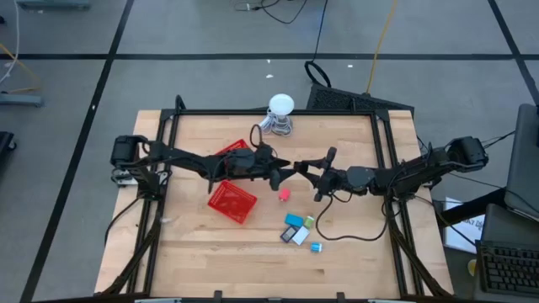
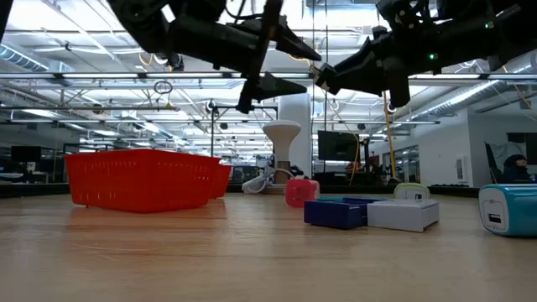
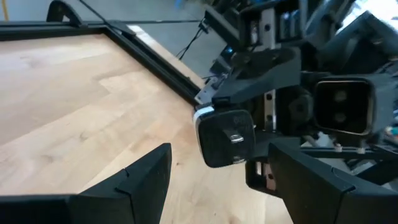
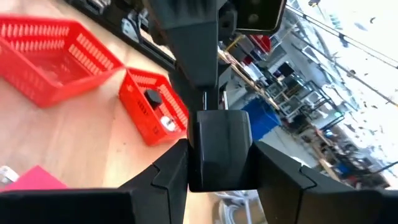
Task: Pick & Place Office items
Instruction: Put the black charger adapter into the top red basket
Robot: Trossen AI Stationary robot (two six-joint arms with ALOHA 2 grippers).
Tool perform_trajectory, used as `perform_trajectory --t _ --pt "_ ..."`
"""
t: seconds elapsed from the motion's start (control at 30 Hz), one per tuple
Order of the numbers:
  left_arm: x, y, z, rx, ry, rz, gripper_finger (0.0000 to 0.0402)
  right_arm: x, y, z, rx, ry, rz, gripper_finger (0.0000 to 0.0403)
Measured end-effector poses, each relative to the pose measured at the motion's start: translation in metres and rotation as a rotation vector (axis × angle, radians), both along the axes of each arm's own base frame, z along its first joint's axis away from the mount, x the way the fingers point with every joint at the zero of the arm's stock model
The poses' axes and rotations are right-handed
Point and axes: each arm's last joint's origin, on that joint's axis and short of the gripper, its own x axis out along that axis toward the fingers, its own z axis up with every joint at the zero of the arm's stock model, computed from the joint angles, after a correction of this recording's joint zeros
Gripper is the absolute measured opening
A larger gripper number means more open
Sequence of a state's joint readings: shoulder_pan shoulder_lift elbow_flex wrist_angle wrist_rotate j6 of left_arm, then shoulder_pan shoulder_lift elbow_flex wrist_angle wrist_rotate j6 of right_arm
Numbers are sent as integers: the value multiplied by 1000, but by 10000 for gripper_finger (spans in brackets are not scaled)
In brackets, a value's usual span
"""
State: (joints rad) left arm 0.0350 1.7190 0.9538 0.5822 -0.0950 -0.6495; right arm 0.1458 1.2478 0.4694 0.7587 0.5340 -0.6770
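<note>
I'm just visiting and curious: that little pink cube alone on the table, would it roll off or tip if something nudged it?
Probably not. The pink cube looks blocky and flat-sided, so it would more likely slide than roll. It sits low on the wooden table, so tipping seems unlikely. Being so small, it is probably light and easily shoved.

No legible text, label, brand, number or sign anywhere in the four views. Faint markings on the black block (image 3: pixel 225 137) too blurred to read. Nothing readable on the small pieces (image 1: pixel 296 229) or either red basket (image 1: pixel 232 202).
</note>
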Motion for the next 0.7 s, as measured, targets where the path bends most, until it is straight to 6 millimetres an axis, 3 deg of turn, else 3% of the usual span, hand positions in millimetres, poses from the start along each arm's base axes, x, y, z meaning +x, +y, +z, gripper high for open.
perform_trajectory --t 0.23,0.7 --pt "11 0 7 18 -18 -2 269 0 3 1 -20 3 -4 137" --pt "14 1 0 -86 -3 61 269 0 2 4 -37 -23 -5 137"
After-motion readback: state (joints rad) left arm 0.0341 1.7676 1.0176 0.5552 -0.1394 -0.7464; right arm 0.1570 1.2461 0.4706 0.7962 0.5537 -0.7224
